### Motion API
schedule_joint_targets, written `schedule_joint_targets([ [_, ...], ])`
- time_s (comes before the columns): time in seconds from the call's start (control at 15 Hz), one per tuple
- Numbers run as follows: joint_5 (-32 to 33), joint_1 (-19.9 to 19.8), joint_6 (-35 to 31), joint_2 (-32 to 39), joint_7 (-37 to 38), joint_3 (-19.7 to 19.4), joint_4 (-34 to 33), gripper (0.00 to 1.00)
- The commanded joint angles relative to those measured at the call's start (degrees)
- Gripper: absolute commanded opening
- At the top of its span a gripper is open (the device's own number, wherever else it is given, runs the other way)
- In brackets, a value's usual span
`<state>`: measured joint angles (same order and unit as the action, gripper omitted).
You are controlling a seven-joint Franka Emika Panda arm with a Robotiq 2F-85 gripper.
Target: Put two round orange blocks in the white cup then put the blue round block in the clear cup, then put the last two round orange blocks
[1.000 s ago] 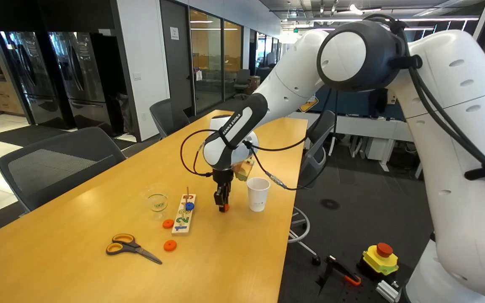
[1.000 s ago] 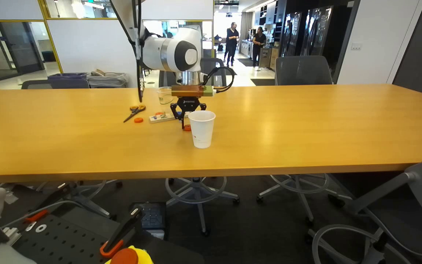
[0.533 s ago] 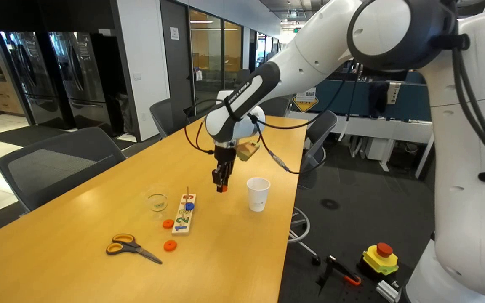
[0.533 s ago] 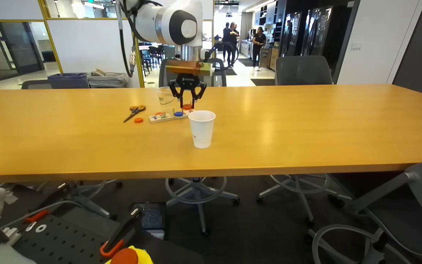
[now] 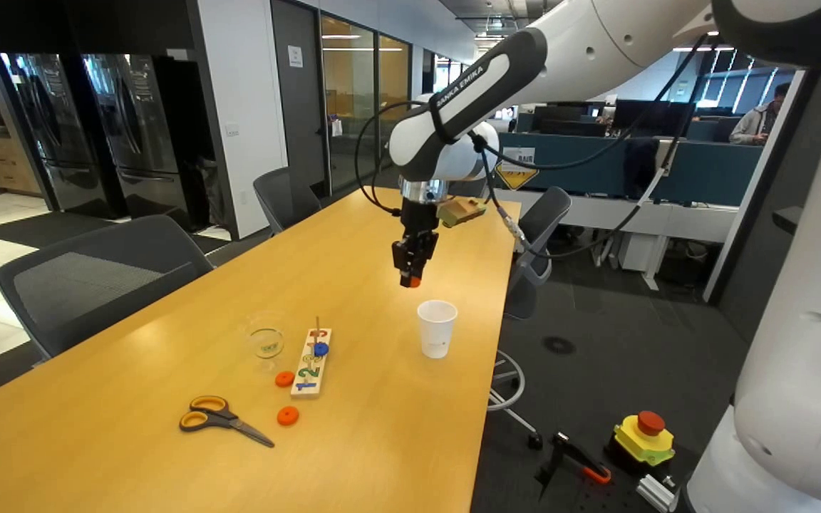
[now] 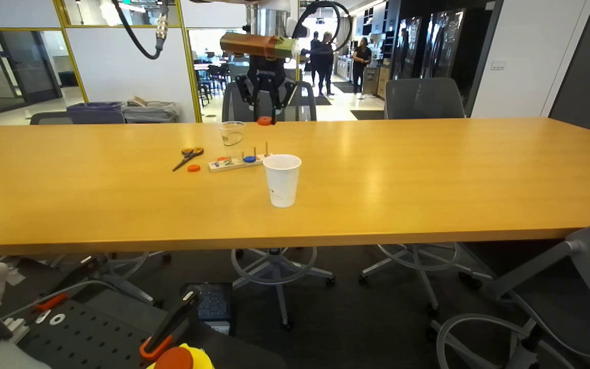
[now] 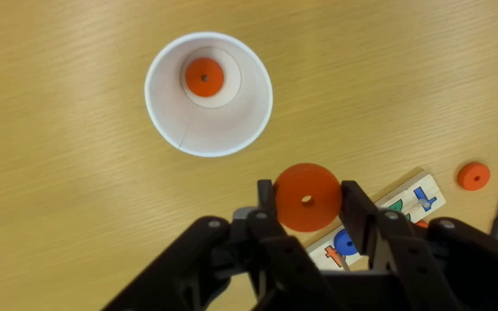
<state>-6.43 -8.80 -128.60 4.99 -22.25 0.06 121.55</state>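
My gripper point(image 7: 307, 196) is shut on a round orange block point(image 7: 309, 218), one finger on either side, held up in the air. In the wrist view the white cup point(image 7: 231, 125) stands ahead and to the left of the jaws, with another orange block point(image 7: 197, 84) on its floor. In both exterior views the gripper point(image 5: 411, 280) is higher than the white cup point(image 6: 282, 184). The clear cup point(image 5: 266, 344) stands across the table. The blue round block point(image 5: 321, 349) rests on the numbered board; whether a peg passes through it I cannot tell. Two orange blocks point(image 5: 288, 415) lie near that board.
The wooden numbered board point(image 5: 308, 385) has upright pegs. Scissors point(image 5: 221, 420) with orange-lined handles lie on the table beyond the loose blocks. Chairs point(image 5: 97, 285) line both long sides of the table point(image 6: 428, 179).
The gripper has risen from the table with the orange block between its fingers. It has also shifted toward the right in the exterior view with the fridges at left. Cups and board have stayed put.
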Motion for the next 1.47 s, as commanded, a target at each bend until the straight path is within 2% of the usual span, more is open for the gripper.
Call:
schedule_joint_targets([
  [0.0,-0.2,1.1,-0.3,-4.0,3.9,-2.2,4.4,0.23],
  [0.47,0.2,1.2,-2.8,-0.8,8.7,-3.4,5.7,0.23],
  [1.07,0.9,0.8,-6.2,6.7,14.1,-4.3,2.5,0.23],
  [1.4,1.1,0.6,-6.8,8.0,15.7,-4.8,0.8,0.23],
])
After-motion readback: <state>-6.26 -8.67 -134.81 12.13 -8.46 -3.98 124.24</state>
